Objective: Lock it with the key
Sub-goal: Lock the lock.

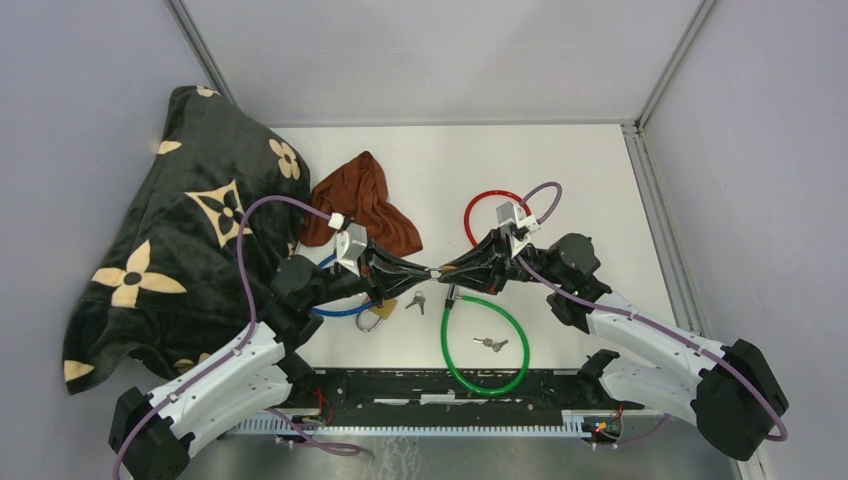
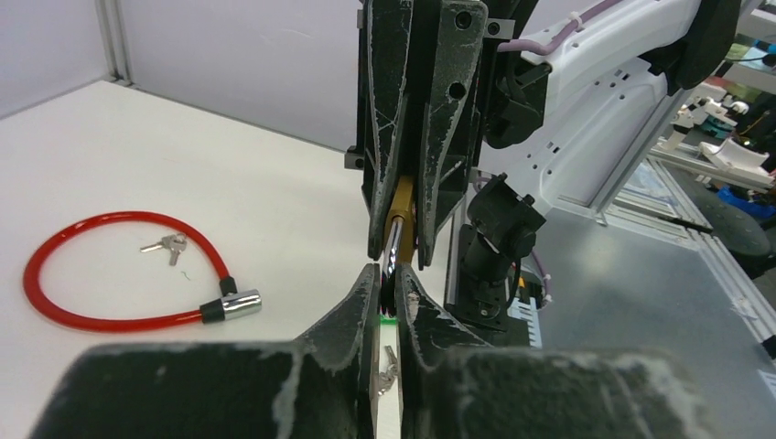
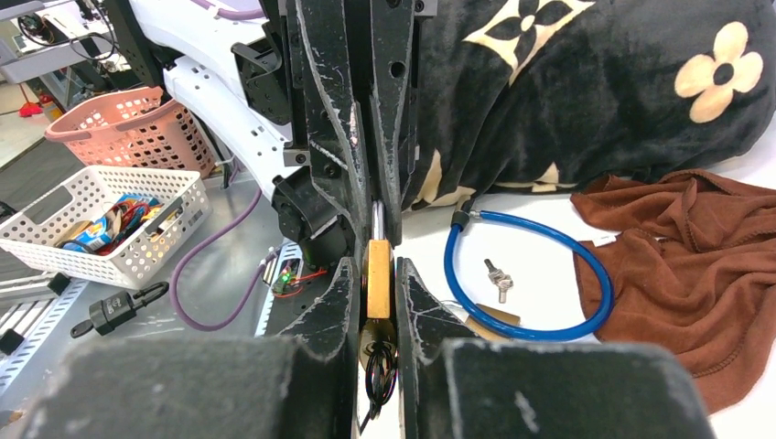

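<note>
A small brass padlock (image 3: 377,274) hangs in the air over the middle of the table, where both grippers meet tip to tip. My right gripper (image 3: 377,267) is shut on the brass body. Under the body, between the right fingers, a key (image 3: 377,342) with a black ring sits at the keyhole end. The silver shackle (image 2: 392,249) points toward my left gripper (image 2: 392,274), whose fingertips are closed narrowly on it. In the top view the padlock (image 1: 447,268) is mostly hidden between the left gripper (image 1: 427,271) and the right gripper (image 1: 441,270).
A green cable lock (image 1: 486,345) with keys (image 1: 490,344) lies below the grippers. A red cable lock (image 1: 488,203) lies behind, a blue one (image 1: 340,311) with a second brass padlock (image 1: 380,315) and keys (image 1: 415,302) to the left. A brown cloth (image 1: 365,205) and black blanket (image 1: 180,230) fill the left side.
</note>
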### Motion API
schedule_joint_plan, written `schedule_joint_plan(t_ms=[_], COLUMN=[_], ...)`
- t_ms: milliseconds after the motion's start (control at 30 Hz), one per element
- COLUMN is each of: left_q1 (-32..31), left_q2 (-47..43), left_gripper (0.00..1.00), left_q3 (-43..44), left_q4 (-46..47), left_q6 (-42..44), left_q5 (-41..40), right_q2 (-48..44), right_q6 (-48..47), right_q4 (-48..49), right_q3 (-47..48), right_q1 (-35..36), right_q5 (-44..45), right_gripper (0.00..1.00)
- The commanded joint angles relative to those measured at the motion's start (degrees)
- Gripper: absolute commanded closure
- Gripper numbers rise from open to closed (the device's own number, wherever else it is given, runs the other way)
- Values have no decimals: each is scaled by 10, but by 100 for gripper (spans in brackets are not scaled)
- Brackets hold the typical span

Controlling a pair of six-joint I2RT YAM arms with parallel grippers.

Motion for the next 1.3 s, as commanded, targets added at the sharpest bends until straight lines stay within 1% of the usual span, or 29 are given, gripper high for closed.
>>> schedule_joint_plan(t_ms=[0,33,167,367,500,600,667,767,900,1033,1100,1200,1267], left_q1=[1,0,-8,-47,-75,-82,-85,-87,-97,-105,-111,-118,-118], left_q2=[2,4,12,30,42,51,59,66,82,96,96,95,89], left_gripper=[94,97,98,98,98,98,98,98,98,98,98,98,98], left_q3=[24,23,11,-19,-28,-28,-22,-19,-18,-16,-16,-15,-16], left_q4=[30,32,38,119,110,88,61,41,79,104,114,122,116], left_q6=[-4,-3,11,63,45,21,4,-8,-10,-17,-16,-9,-5], left_q5=[18,18,12,-66,-61,-79,-78,-66,-18,6,5,4,-11], right_q2=[-1,-1,5,18,13,16,22,28,53,72,82,96,90], right_q6=[-7,-7,6,15,13,-1,-14,-25,-40,-65,-81,-79,-86], right_q4=[13,13,34,45,47,21,-6,-14,-24,-42,-62,-61,-71], right_q3=[22,23,25,33,36,50,62,70,96,119,131,135,135], right_q1=[0,0,4,20,22,22,22,22,22,23,23,22,21], right_q5=[-8,-7,-5,-1,19,40,47,53,43,35,33,21,20], right_gripper=[100,100,100,100,100,100,100,100,100,100,100,100,100])
